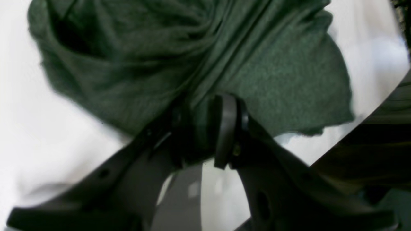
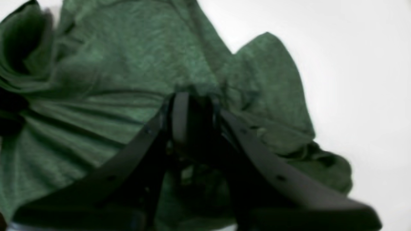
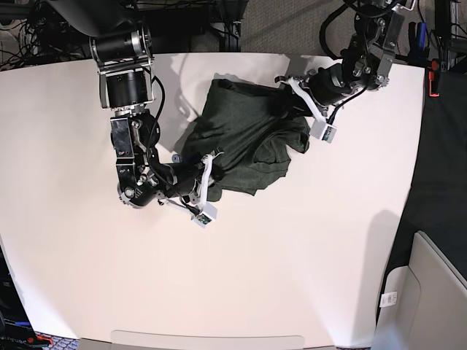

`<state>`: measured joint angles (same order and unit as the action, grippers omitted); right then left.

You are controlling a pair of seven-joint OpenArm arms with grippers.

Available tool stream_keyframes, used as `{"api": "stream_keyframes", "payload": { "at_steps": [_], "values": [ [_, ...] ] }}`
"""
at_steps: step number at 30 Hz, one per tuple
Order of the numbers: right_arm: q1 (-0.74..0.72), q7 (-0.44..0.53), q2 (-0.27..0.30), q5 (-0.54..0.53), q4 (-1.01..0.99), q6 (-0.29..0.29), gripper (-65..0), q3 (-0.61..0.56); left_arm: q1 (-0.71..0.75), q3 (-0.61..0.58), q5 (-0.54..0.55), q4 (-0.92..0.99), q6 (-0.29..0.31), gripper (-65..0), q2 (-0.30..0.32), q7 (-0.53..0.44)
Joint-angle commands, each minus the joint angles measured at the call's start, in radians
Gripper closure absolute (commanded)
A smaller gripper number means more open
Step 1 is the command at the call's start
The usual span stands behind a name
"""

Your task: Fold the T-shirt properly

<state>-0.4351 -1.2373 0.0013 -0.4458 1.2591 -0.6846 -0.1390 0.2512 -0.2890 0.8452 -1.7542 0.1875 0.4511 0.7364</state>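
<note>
We see the T-shirt bunched in a rumpled heap on the white desk, toward its far side. Our left claw pinches a gathered fold of its cloth, reaching in low from the far edge. Our right claw is clamped on the near hem, its arm bent over the desk.

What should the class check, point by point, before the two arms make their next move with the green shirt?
1. Left hand closed on the T-shirt: ok.
2. Right hand closed on the cloth: ok.
3. Shirt lying flat: not ok, bunched and creased.
4. Sleeves laid out and visible: cannot tell.
5. Shirt wholly on the white table: ok.
6. Free table around the shirt: ok.
</note>
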Motion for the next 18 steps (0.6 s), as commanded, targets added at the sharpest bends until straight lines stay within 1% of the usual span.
{"api": "stream_keyframes", "payload": {
  "at_steps": [1,4,7,11,13,18],
  "values": [
    [-0.032,0.017,-0.004,-0.057,0.037,-0.004,-6.9,0.003,0.000,0.009,-0.010,-0.034,-0.007,-12.2,0.018,0.002],
    [-0.035,0.020,-0.005,-0.152,0.044,-0.004,-6.9,0.006,0.004,0.009,-0.010,-0.095,-0.007,-12.2,0.021,0.002],
    [-0.038,0.021,-0.022,-0.198,0.044,-0.008,-6.9,0.019,0.006,0.009,-0.010,-0.158,-0.007,-12.2,0.016,0.002],
    [-0.038,0.021,-0.063,-0.207,0.038,-0.008,-6.9,0.008,0.009,0.006,-0.007,-0.224,-0.007,-12.2,0.012,0.002],
    [-0.043,0.021,-0.086,-0.206,0.037,-0.008,-6.9,0.006,0.026,0.006,-0.005,-0.246,-0.007,-12.2,-0.010,0.002],
    [-0.089,0.021,-0.093,-0.198,-0.022,-0.007,-6.8,0.006,0.053,0.000,-0.002,-0.264,-0.007,-12.2,-0.067,0.002]
  ]
}}
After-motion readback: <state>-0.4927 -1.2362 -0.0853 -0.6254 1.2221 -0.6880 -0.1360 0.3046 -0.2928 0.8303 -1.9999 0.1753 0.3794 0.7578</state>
